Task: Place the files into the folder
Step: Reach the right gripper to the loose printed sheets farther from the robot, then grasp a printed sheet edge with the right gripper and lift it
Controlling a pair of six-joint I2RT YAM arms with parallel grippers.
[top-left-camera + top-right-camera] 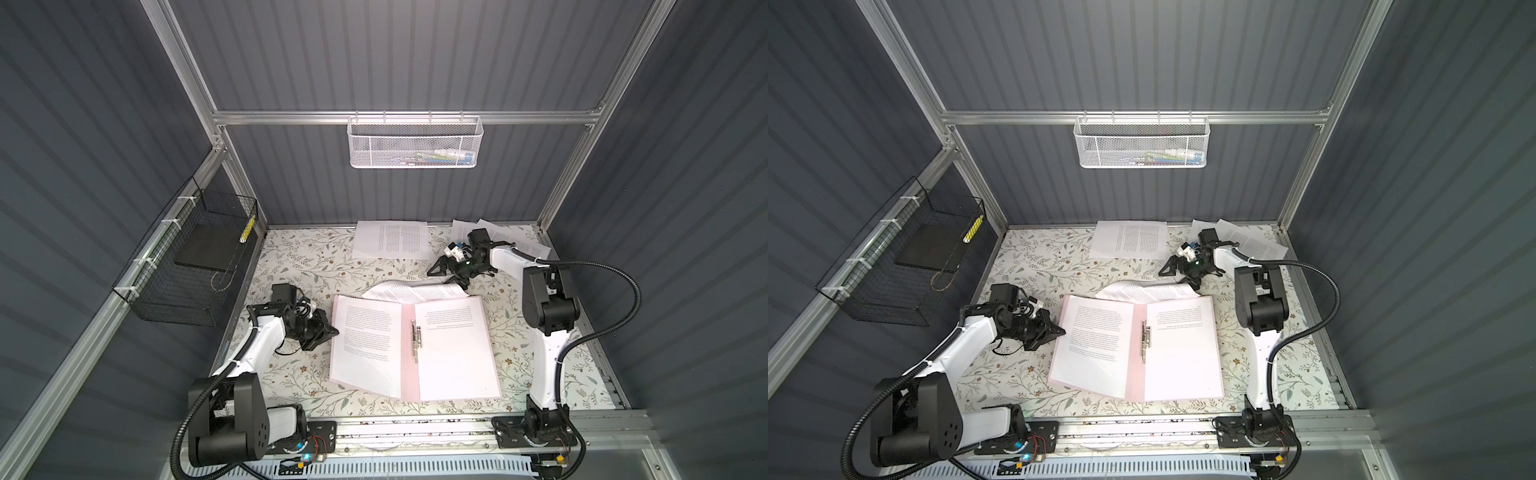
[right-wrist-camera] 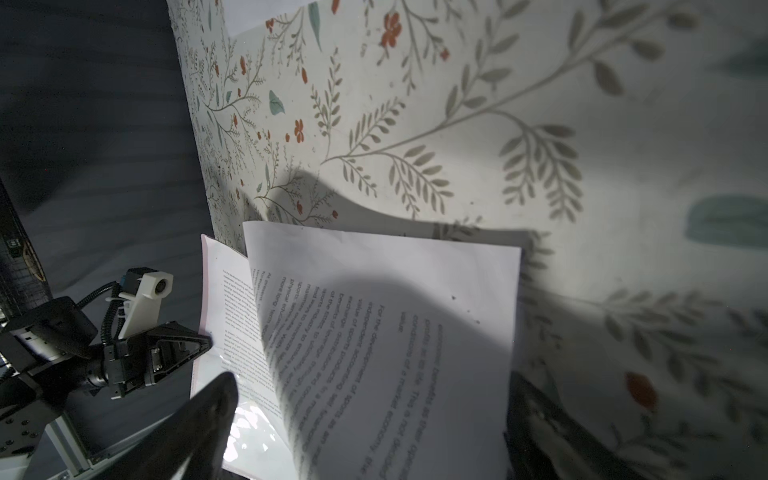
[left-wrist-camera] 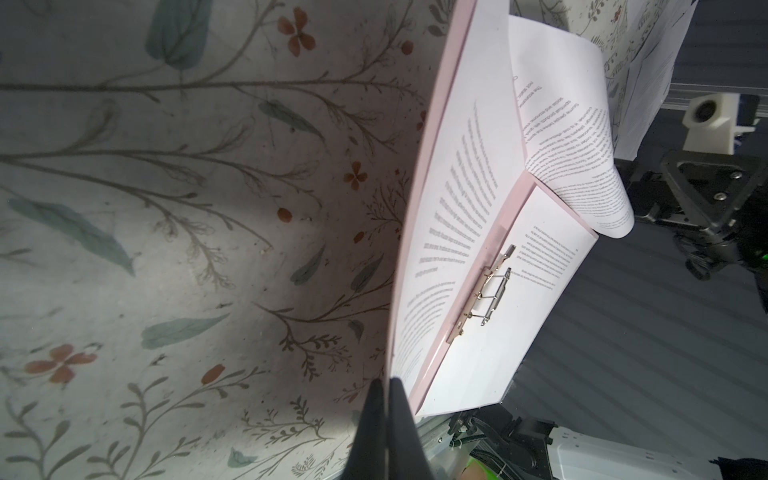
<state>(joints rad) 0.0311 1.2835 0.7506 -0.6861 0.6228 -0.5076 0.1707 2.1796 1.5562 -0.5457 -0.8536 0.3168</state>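
1. The right pincer (image 1: 451, 278) stands wide apart, a finger on either side of a curled sheet (image 1: 411, 291), gripping nothing.
2. The left pincer (image 1: 328, 330) is pressed together at the left cover edge of the folder (image 1: 409, 386). I cannot tell whether it nips the card.
3. My worry is that closing on that bowed sheet could crease it. It could also drag the sheet under the folder's far edge, which it lies against, instead of over it.
4. If the left cover dropped shut, it would block the way in.
5. The folder lies open on the tabletop (image 1: 291, 270), just in front of the right pincer. There are pages (image 1: 361, 345) on both halves and a metal clip (image 1: 416, 338) at the spine.
6. More files (image 1: 390, 241) wait at the back.
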